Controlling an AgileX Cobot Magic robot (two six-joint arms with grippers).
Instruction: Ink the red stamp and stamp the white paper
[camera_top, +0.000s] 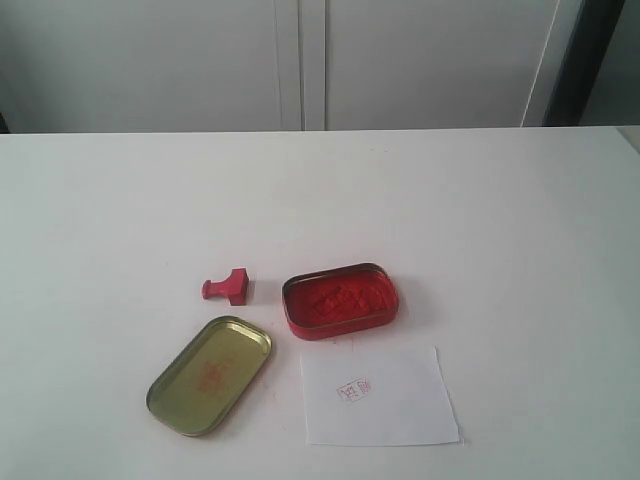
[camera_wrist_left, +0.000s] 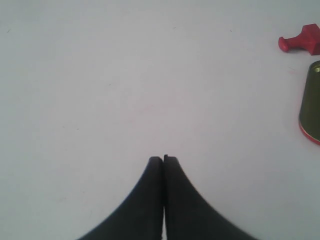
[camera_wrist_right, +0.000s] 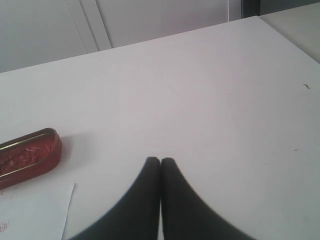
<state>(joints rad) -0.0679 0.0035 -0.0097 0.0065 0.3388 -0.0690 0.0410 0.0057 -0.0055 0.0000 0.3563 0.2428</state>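
1. The left tool and the right tool, seen only in the wrist views, are each pressed together and empty.
2. The red stamp lies on its side on the tabletop, just beside the open red ink tin.
3. The white paper lies near the tin and bears a red imprint too small to read.
4. The gold tin lid lies near the stamp.

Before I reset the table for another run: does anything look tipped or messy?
The red stamp lies on its side beside the open ink tin. The white paper already bears a red imprint, and the gold lid shows red smears inside.
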